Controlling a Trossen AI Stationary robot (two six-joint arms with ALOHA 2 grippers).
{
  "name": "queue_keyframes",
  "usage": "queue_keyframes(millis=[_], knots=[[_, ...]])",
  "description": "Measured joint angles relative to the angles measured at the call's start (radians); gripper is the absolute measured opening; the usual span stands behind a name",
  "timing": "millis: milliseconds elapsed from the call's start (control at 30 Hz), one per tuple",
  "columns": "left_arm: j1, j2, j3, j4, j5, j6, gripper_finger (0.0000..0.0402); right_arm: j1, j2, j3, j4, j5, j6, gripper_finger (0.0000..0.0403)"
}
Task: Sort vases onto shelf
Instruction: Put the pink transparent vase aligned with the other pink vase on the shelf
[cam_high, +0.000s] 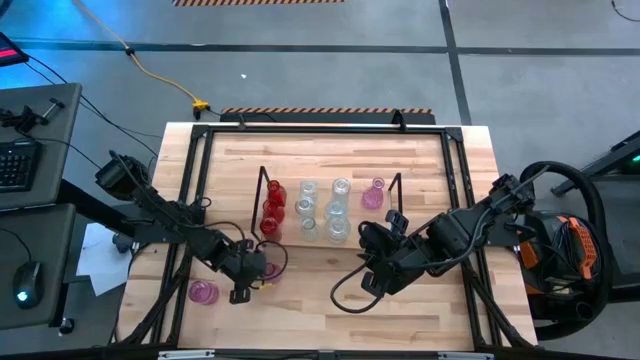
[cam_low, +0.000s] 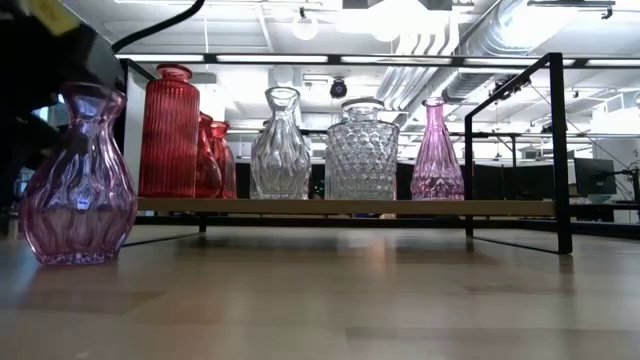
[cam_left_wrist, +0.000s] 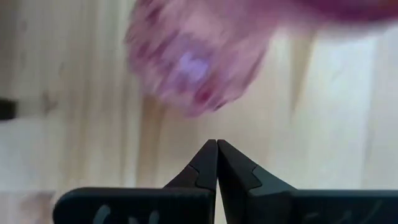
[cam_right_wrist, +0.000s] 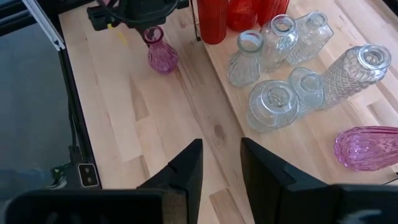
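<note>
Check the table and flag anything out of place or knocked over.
Two pink vases stand upright off the shelf, on the table's front left beside the shut left gripper. On the shelf, reds, clears and another pink vase stand grouped. Nothing looks toppled or broken. The right gripper, open, holds nothing.

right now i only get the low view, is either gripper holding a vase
Observer: no, the left gripper is shut on nothing, fingertips pressed together.
Operator: and the right one
Observer: the right gripper is open and empty, above bare table near the shelf.
Operator: i see two clear vases on the shelf, any more
Observer: yes, six clear vases stand there, in the high and right wrist views.
</note>
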Motion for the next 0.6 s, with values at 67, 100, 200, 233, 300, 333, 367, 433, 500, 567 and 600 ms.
queue_keyframes(millis=[67,100,200,233,300,333,367,433,500,567,600], knots=[[0.000,0.000,0.000,-0.034,-0.005,0.013,0.0000,0.000,0.000,0.000,0.000,0.000,-0.004,0.0090],[0.000,0.000,0.000,-0.044,-0.011,0.021,0.0000,0.000,0.000,0.000,0.000,0.000,-0.009,0.0090],[0.001,0.000,0.000,-0.047,-0.023,0.062,0.0000,0.000,0.000,0.000,0.000,0.000,-0.009,0.0090],[0.003,0.000,0.000,-0.045,-0.029,0.078,0.0000,0.000,0.000,0.000,0.000,0.000,-0.009,0.0090],[0.010,0.000,0.000,-0.043,-0.048,0.091,0.0000,0.000,0.000,0.000,0.000,0.000,-0.009,0.0090],[0.015,0.000,0.000,-0.043,-0.053,0.092,0.0000,0.000,0.000,0.000,0.000,0.000,-0.009,0.0090],[0.021,0.000,0.000,-0.038,-0.058,0.093,0.0000,0.000,0.000,0.000,0.000,0.000,-0.009,0.0090],[0.030,0.000,0.000,-0.020,-0.063,0.102,0.0000,0.000,0.000,0.000,0.001,0.001,-0.009,0.0090],[0.042,0.000,-0.001,-0.005,-0.061,0.117,0.0000,0.000,0.000,0.000,0.002,0.001,-0.009,0.0090],[0.055,0.000,-0.001,0.020,-0.057,0.120,0.0000,0.000,0.000,0.000,0.005,0.006,-0.009,0.0090],[0.062,0.000,-0.001,0.029,-0.057,0.122,0.0000,-0.001,0.000,0.000,0.007,0.008,-0.009,0.0090]])
